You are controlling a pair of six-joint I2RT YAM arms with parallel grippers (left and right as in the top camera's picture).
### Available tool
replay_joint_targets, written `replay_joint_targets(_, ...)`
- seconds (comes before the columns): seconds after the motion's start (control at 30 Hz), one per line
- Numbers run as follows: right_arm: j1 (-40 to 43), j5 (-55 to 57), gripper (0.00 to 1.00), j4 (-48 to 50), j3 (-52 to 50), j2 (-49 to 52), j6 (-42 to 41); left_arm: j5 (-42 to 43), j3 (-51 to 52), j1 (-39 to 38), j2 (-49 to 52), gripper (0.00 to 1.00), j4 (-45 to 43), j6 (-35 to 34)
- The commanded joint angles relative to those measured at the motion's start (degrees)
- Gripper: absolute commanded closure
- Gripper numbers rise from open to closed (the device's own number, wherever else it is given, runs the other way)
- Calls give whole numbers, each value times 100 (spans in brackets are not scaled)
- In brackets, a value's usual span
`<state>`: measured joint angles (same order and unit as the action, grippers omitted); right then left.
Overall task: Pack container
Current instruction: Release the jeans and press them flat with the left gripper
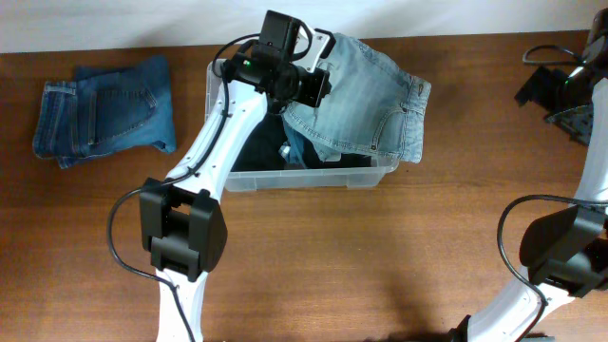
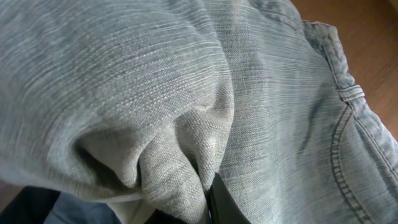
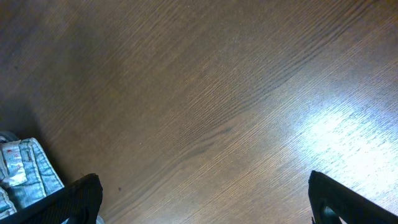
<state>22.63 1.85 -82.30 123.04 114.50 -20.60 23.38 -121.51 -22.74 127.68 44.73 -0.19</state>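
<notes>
Overhead downward, wrists close, jeans (image 1: 366, 95) seemingly shared

A brown wooden table (image 1: 380, 256) spreads out in front of me, with a bright patch of light on its grain. Far to my left, a folded pair of dark blue jeans (image 1: 104, 109) lies flat on the wood. The container (image 1: 313, 179) stands near the middle, well apart from them. Pale jeans (image 1: 366, 95) spill over its right rim above the tabletop; I cannot tell whether they touch it.

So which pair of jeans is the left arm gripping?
The pale light-wash pair draped over the container, not the darker folded pair lying on the table.
</notes>
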Motion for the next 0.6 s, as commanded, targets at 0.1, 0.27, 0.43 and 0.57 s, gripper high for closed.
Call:
replay_joint_targets(0.1,-7,-9,2,0,-35,26,-4,83,52,459,-101,98,146,20)
replay_joint_targets(0.27,-7,-9,1,0,-35,26,-7,81,52,868,-103,98,391,20)
replay_joint_targets(0.43,-7,-9,1,0,-35,26,-7,79,74,1075,-101,98,732,20)
replay_joint_targets(0.57,-7,-9,1,0,-35,26,-7,-79,74,1104,-101,92,990,-90)
